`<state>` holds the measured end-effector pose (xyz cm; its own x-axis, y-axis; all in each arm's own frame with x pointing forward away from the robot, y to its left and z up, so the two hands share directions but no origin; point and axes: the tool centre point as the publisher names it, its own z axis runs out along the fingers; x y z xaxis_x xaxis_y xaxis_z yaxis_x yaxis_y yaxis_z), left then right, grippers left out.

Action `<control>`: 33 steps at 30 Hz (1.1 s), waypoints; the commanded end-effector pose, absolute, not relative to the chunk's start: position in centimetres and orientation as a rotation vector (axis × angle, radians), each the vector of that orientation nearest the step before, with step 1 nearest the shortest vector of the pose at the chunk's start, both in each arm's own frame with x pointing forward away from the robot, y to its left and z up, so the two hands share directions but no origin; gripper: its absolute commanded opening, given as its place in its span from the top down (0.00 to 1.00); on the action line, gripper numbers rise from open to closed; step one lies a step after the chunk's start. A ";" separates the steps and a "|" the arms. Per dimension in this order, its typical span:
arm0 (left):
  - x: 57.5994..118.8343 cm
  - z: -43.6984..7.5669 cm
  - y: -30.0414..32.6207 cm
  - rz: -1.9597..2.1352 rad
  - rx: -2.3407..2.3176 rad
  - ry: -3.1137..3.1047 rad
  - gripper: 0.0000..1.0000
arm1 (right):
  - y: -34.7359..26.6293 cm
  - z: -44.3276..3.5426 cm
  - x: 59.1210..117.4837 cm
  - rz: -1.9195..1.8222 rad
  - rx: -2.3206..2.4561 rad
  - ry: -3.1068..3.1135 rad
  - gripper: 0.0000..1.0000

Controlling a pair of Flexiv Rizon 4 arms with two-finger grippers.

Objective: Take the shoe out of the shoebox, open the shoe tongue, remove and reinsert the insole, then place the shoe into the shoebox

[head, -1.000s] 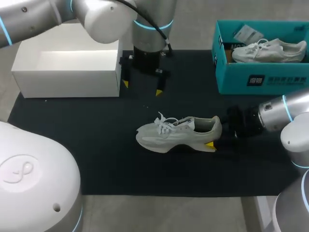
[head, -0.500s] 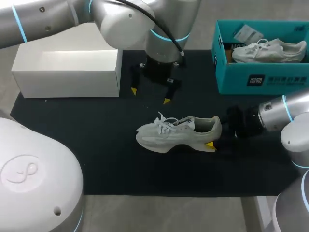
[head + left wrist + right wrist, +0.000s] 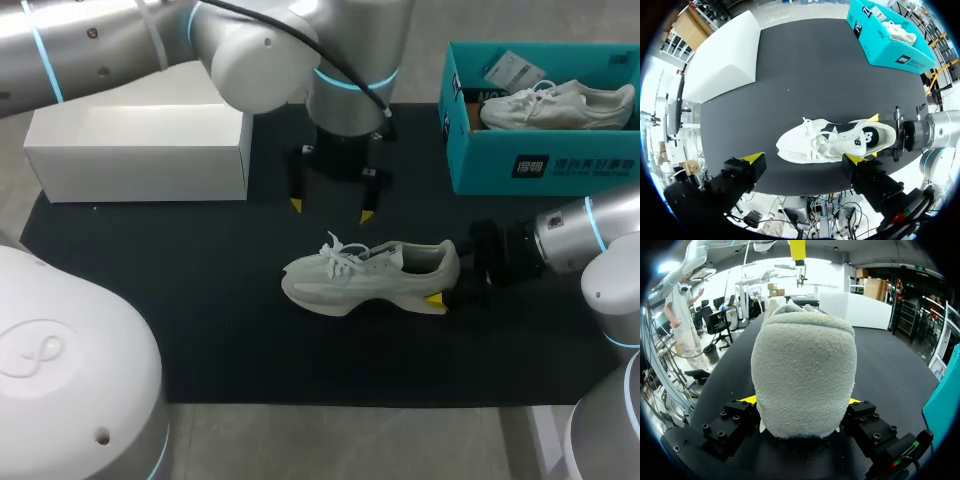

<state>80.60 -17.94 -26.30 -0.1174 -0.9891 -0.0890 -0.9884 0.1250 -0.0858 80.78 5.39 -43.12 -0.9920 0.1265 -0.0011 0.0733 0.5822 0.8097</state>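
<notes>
- Black matte mat (image 3: 200,300): flat, covers the table.
- Left arm (image 3: 260,50): smooth silver-white shell with a blue-lit ring. It comes in from the far left corner and has swung rightward, away from the white box and closer to the sneaker.
- White rectangular box (image 3: 140,150): plain and smooth-sided, at the mat's far left corner.
- Teal cardboard shoebox (image 3: 560,165): open-topped, at the far right corner, unmoved.
- Right arm (image 3: 580,235): silver, lying low along the right edge, unmoved.
- Pale grey suede-and-mesh sneaker (image 3: 370,275): sits upright on its sole at mid-mat, laces loose and toe toward the left edge. Its rounded heel is fuzzy-textured (image 3: 802,375). Position unchanged.
- White low shoe (image 3: 555,105): smooth, lying inside the teal shoebox.
- Left gripper (image 3: 331,210): fingers spread wide and holding nothing, hovering over the mat on the sneaker's far side.
- Right gripper (image 3: 800,400): yellow tips pressed against both sides of the sneaker's heel.
</notes>
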 end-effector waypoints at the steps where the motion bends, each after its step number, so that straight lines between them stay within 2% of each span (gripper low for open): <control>1: 79.6 -28.8 -20.4 -0.007 -1.978 2.252 0.00 | 5.6 -43.7 81.0 1.396 0.176 2.740 1.00; 20: 80.1 -32.4 -27.2 -0.052 -1.970 2.332 0.00 | 5.6 -43.7 81.0 1.396 0.176 2.740 1.00; 33: 79.2 -34.9 -25.1 0.100 -1.949 2.253 0.00 | 5.6 -43.7 81.0 1.396 0.176 2.740 1.00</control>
<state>79.52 -25.19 -34.93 -0.1462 -0.9772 -0.1540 -0.9867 0.1553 -0.0489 80.78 5.40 -43.12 -0.9920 0.1264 -0.0012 0.0732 0.5821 0.8098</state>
